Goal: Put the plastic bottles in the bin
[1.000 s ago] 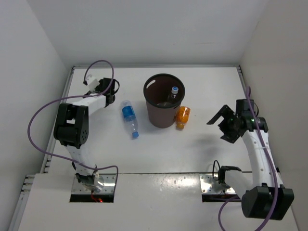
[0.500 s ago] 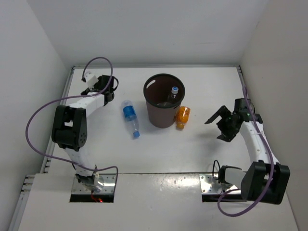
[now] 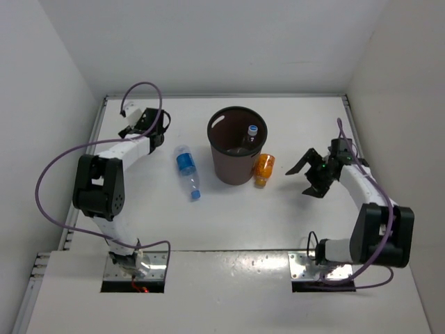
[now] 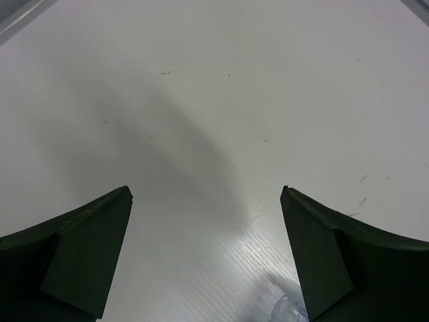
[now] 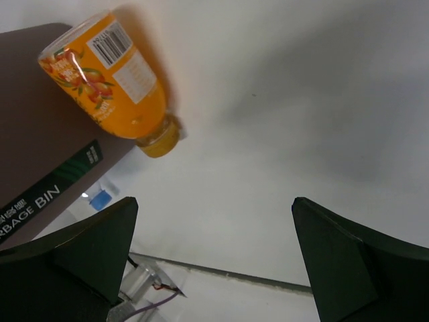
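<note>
The dark brown bin stands at the table's middle. A clear bottle with a blue cap sits inside it. The orange bottle lies against the bin's right side and also shows in the right wrist view. The blue-label bottle lies left of the bin. My right gripper is open and empty, a little right of the orange bottle. My left gripper is open and empty at the far left, beyond the blue-label bottle. No other bottle shows.
White walls close the table at the back and both sides. The bin wall with a green label fills the left of the right wrist view. A bit of clear plastic shows at the bottom edge of the left wrist view.
My right gripper has moved left and down, toward the orange bottle, staying open. My left gripper has shifted slightly toward the back. The bottles have not moved.
</note>
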You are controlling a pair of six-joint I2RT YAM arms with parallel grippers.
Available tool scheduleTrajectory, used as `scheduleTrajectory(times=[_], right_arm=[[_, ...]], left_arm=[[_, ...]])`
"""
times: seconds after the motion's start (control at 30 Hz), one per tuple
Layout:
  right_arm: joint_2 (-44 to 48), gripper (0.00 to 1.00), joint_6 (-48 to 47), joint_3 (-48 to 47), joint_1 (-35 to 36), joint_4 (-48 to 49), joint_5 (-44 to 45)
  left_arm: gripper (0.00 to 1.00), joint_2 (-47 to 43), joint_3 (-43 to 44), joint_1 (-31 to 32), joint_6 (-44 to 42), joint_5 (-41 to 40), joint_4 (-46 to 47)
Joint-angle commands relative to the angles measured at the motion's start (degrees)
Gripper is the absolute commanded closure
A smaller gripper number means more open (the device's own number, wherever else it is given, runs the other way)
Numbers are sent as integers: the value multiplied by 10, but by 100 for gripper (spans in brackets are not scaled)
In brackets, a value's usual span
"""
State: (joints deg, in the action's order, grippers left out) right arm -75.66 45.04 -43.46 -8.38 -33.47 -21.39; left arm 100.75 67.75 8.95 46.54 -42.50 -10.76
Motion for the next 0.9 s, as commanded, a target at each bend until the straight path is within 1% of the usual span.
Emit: scheduleTrajectory(times=[0.0,0.07,0.17,0.27,0.3,0.4,0.63,0.8,0.87], right_arm=[[-47,0,8,-36,21,67,-48],[-102,0,8,-72,34,67,-53],[-158,0,13,-113,50,67,-53],[-194,0,13,-156,64,67,-53],[-221,0,8,-165,70,67,-53],[-261,0,2,-205,82,60,-61],[-338,0,2,-287,115,46,-61],[-389,0,10,-298,132,35,-61],[-396,0,16,-283,139,35,-50]], left_arm=[[0,-28,-16,2,2,36,12],[0,-28,-21,2,2,72,17],[0,-34,-36,14,10,98,17],[0,-34,-46,21,24,113,17],[0,-39,-46,28,29,121,17],[0,-46,-60,44,51,121,17],[0,-46,-66,81,51,127,23],[0,-46,-76,93,72,146,23],[0,-51,-83,93,78,146,23]])
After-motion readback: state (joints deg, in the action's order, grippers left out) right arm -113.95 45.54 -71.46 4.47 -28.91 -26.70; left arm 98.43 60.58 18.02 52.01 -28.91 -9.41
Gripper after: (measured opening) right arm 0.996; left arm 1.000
